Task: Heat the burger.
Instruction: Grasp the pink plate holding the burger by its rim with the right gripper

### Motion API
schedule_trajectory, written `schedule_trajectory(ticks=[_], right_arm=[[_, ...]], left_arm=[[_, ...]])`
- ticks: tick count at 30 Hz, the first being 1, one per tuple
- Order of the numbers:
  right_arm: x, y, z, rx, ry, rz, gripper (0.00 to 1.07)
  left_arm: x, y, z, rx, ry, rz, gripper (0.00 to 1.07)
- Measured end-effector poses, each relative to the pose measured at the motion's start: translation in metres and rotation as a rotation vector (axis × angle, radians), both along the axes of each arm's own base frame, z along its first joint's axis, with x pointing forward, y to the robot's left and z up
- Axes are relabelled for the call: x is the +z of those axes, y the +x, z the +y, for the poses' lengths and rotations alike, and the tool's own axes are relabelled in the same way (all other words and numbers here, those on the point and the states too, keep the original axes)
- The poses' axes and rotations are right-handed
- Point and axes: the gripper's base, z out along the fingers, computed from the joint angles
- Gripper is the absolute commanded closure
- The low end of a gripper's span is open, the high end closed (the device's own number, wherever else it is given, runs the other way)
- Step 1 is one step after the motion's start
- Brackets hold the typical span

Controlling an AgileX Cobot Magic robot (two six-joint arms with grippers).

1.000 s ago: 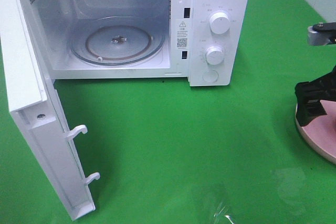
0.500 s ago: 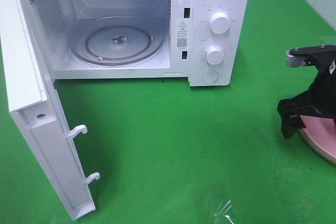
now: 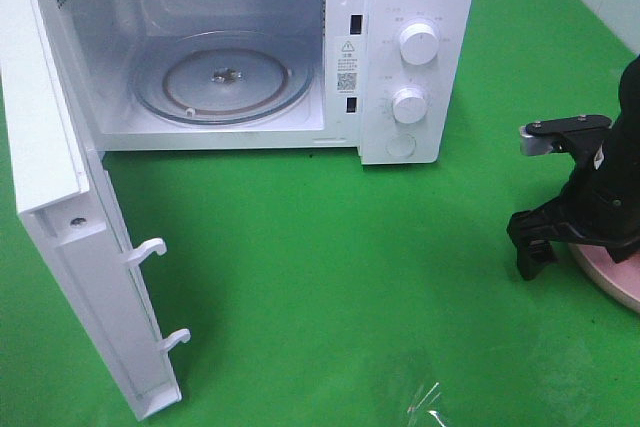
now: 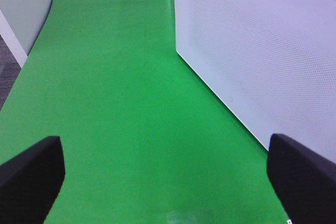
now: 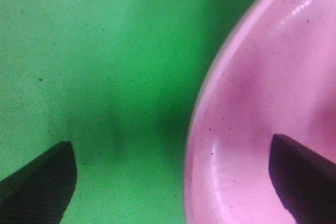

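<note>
The burger is only just in view at the right edge of the picture. At the table's right edge lies a pink round plate (image 3: 612, 285), with only part of it showing and my right arm over it. My right gripper (image 3: 578, 250) hangs open above the plate's left rim. In the right wrist view one fingertip is over the green cloth and the other over the pink plate (image 5: 252, 129), so the right gripper (image 5: 170, 182) straddles the rim with nothing held. My left gripper (image 4: 168, 182) is open over bare green cloth beside a white microwave panel (image 4: 262, 51).
The white microwave (image 3: 415, 57) stands at the back with its door (image 3: 70, 237) swung open to the left. Its glass turntable (image 3: 220, 77) is bare. A small clear wrapper scrap (image 3: 430, 407) lies near the front edge.
My right arm has come further into view, carrying the gripper left and lower to the plate's left rim. The microwave and door have not moved.
</note>
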Motion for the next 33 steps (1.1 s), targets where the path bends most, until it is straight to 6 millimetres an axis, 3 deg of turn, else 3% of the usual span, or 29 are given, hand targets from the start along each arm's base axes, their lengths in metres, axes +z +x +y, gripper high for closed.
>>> schedule_trajectory(ticks=[8, 9, 10, 11, 13, 14, 15, 16, 17, 18, 19, 20, 21, 33], right_arm=[[-0.0072, 0.0017, -0.003, -0.007, -0.001, 0.013, 0.26], [-0.0071, 0.0018, -0.003, -0.006, -0.001, 0.013, 0.35], [-0.0071, 0.0018, -0.003, -0.006, -0.001, 0.013, 0.35], [-0.0071, 0.002, -0.0029, -0.005, 0.0, 0.01, 0.47], [-0.0071, 0.0022, -0.0031, 0.001, -0.004, 0.008, 0.52], [-0.007, 0.0022, -0.0033, 0.004, -0.006, 0.008, 0.66], [-0.007, 0.0022, -0.0033, 0.004, -0.006, 0.008, 0.66], [-0.007, 0.0024, -0.0041, 0.016, -0.015, 0.007, 0.81], [-0.007, 0.0024, -0.0041, 0.016, -0.015, 0.007, 0.81], [-0.0067, 0.0028, -0.0046, 0.027, -0.023, 0.005, 0.93], [-0.0067, 0.0028, -0.0046, 0.027, -0.023, 0.005, 0.93], [-0.0066, 0.003, -0.0055, 0.033, -0.028, 0.004, 1.04], [-0.0064, 0.0034, -0.0056, 0.035, -0.029, 0.002, 1.07], [-0.0043, 0.0048, -0.0053, 0.027, -0.032, -0.003, 1.07]], left_arm=[[0.0, 0.0, 0.0, 0.0, 0.0, 0.0, 0.03], [0.0, 0.0, 0.0, 0.0, 0.0, 0.0, 0.03], [0.0, 0.0, 0.0, 0.0, 0.0, 0.0, 0.03], [0.0, 0.0, 0.0, 0.0, 0.0, 0.0, 0.03], [0.0, 0.0, 0.0, 0.0, 0.0, 0.0, 0.03], [0.0, 0.0, 0.0, 0.0, 0.0, 0.0, 0.03], [0.0, 0.0, 0.0, 0.0, 0.0, 0.0, 0.03], [0.0, 0.0, 0.0, 0.0, 0.0, 0.0, 0.03], [0.0, 0.0, 0.0, 0.0, 0.0, 0.0, 0.03], [0.0, 0.0, 0.0, 0.0, 0.0, 0.0, 0.03], [0.0, 0.0, 0.0, 0.0, 0.0, 0.0, 0.03], [0.0, 0.0, 0.0, 0.0, 0.0, 0.0, 0.03], [0.0, 0.0, 0.0, 0.0, 0.0, 0.0, 0.03], [0.0, 0.0, 0.0, 0.0, 0.0, 0.0, 0.03]])
